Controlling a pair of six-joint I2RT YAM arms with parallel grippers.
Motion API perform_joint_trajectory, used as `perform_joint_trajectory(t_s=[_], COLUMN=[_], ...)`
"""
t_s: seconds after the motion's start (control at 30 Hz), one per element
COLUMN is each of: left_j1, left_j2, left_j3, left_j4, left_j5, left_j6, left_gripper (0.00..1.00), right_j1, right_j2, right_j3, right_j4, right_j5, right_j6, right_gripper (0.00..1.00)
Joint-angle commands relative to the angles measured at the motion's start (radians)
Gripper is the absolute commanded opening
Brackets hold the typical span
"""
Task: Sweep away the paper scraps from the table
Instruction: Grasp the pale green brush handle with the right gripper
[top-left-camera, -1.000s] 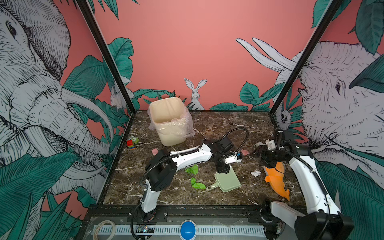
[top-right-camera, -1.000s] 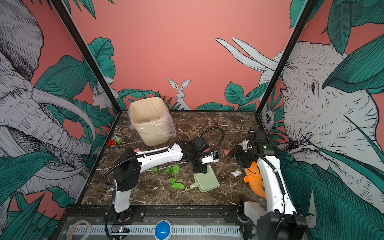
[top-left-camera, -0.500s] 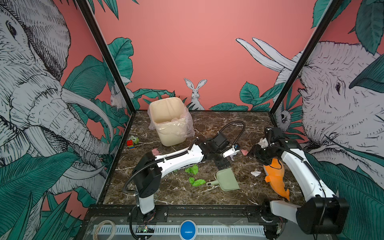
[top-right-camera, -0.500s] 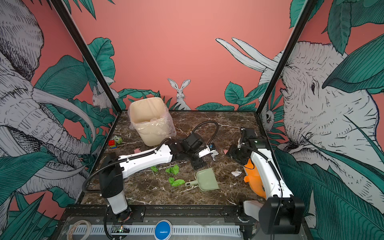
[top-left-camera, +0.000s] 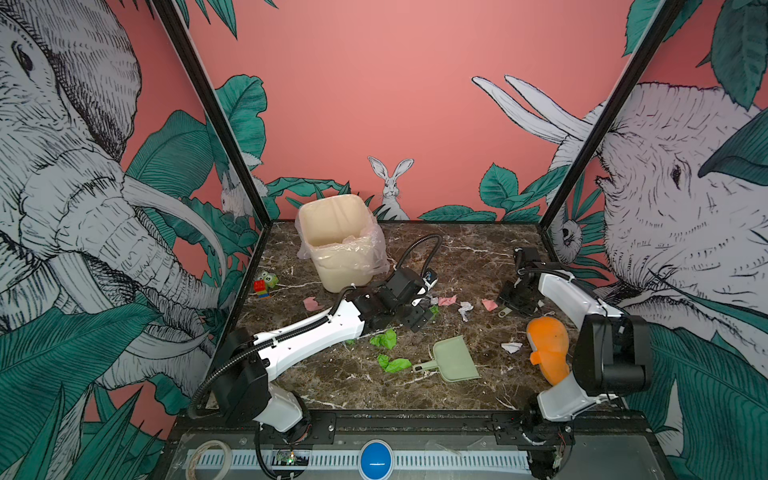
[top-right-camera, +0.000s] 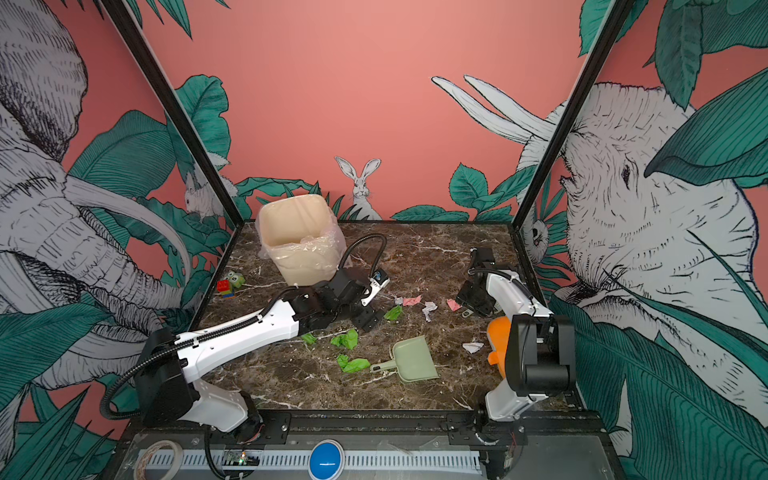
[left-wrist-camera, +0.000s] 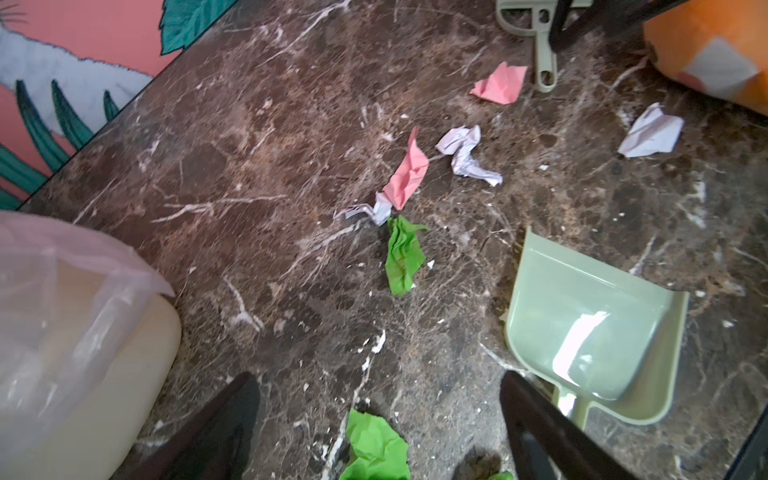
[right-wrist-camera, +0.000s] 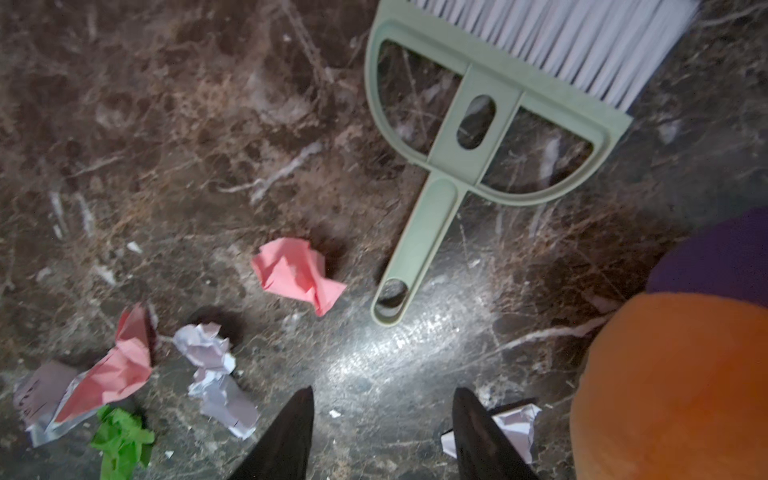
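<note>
The left gripper (left-wrist-camera: 376, 376) is spread wide and holds nothing. In its wrist view the two black fingers (left-wrist-camera: 232, 415) stand far apart above the tabletop (top-left-camera: 478, 253), and one green scrap shows low between them. In both top views this gripper hangs near the middle of the tabletop, just in front of the cream waste bin (top-left-camera: 340, 245), which has a clear plastic liner. The right gripper (right-wrist-camera: 382, 390) also has its jaws apart, but less wide, and part of a white paper scrap is seen between them, by the right finger. It hangs low at the right side of the tabletop. The pale green hand brush (right-wrist-camera: 490, 104) lies flat just ahead of its fingertips and is not touched.

The paper scraps (top-left-camera: 384, 338) all lie on the tabletop. Some green ones lie near the front, beside the left arm and close to the handle of the pale green dustpan (top-left-camera: 455, 359), which lies flat. One more green scrap, two pink ones and two crumpled white ones make a loose row between the two grippers. Another pink scrap lies alone in front of the waste bin, not far from the toy blocks (top-left-camera: 262, 286) at the left edge. One white scrap lies just beside the orange fish-shaped toy (top-left-camera: 546, 345) at the right edge.
</note>
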Motion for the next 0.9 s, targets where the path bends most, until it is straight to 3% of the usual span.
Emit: perform_joint_trajectory(t_s=[0.0,0.53,0.87], left_j1=[0.004,0.026,0.033], left_j2=[-0.07,-0.135,-0.15], left_j3=[-0.039,-0.075,-0.077], left_j4=[0.005,-0.031,-0.047], left_j5=[-0.032,-0.069,-0.085], left_j6=[-0.064,-0.069,-0.071], left_gripper=[0.92,0.93,0.93], right_j1=[-0.014,-0.023,-0.024], right_j2=[0.044,0.17,0.202], right_j3=[0.019,-0.029,-0.037], right_j4=[0.046,0.177,0.191], right_j5=[0.071,0.075,0.07], right_j6=[0.06,0.207,0.236], right_gripper=[0.51,0.43,0.3])
